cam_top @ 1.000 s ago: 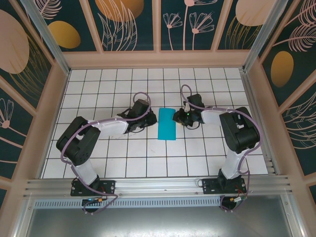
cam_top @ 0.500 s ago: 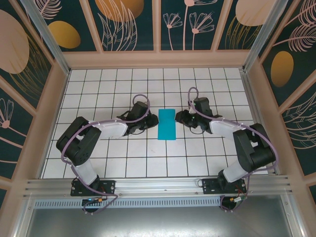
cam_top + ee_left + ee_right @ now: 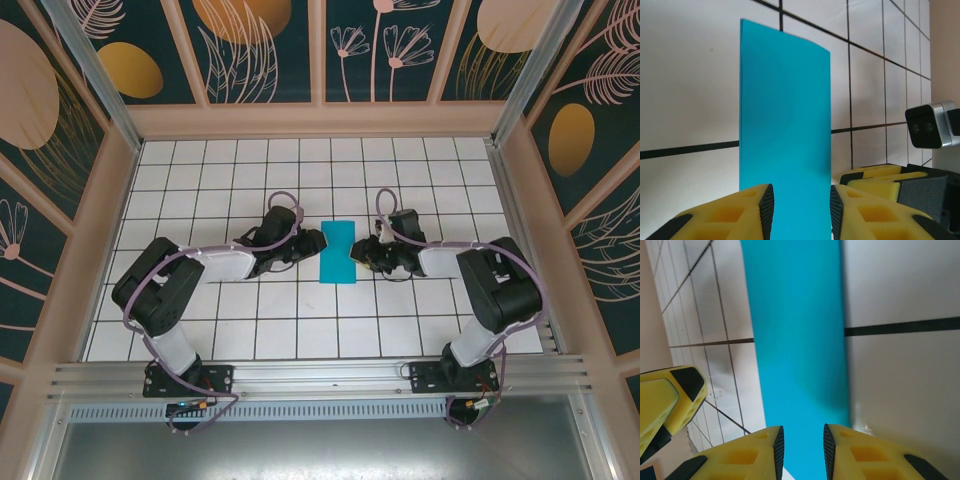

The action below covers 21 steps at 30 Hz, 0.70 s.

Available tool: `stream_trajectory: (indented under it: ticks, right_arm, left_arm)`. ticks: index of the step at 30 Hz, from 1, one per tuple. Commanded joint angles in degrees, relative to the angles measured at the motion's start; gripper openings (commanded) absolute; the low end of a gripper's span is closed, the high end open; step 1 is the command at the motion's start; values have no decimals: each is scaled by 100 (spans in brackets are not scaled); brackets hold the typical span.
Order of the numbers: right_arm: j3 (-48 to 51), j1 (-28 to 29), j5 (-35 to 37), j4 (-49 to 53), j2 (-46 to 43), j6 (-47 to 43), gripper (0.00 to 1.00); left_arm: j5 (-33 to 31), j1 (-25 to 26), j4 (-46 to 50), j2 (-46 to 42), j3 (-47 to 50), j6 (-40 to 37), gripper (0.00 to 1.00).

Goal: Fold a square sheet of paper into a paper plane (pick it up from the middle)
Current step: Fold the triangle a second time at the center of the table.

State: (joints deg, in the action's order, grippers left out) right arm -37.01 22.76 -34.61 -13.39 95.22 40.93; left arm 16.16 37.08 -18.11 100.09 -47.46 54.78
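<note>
The square sheet of paper [image 3: 338,252] lies flat on the tiled table, folded into a narrow teal rectangle about one tile wide and two long. My left gripper [image 3: 301,246] sits low at its left edge, jaws open. In the left wrist view the paper [image 3: 785,110] runs away from the gap of the left gripper [image 3: 801,200]. My right gripper [image 3: 363,253] is at the paper's right edge, also open. The right wrist view shows the paper [image 3: 795,325] beyond the right gripper [image 3: 802,440], nothing pinched. A paper plane is out of view.
White tiled table [image 3: 300,320] with raised walls on three sides and an aluminium rail [image 3: 320,378] along the near edge. The right gripper's yellow fingers [image 3: 890,177] and its camera [image 3: 932,125] face the left gripper across the paper. Bare tiles lie ahead of and behind the paper.
The left jaws have opened from nearly shut. The right gripper drew back to the right, then came in again at the paper's right edge. The paper now lies flatter.
</note>
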Motion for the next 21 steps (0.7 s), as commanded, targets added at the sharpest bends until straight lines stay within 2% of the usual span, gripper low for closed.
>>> stream_trajectory:
  ticks: [1, 9, 21]
  right_arm:
    - [-44, 34, -190, -218, 164, 27, 31]
    - [102, 23, 94, 47, 347, -68, 30]
    - [370, -43, 380, 149, 81, 106, 25]
  left_arm:
    - [114, -25, -82, 133, -101, 76, 37]
    - [53, -25, 222, 168, -162, -75, 41]
    - [263, -25, 394, 437, -401, -163, 45]
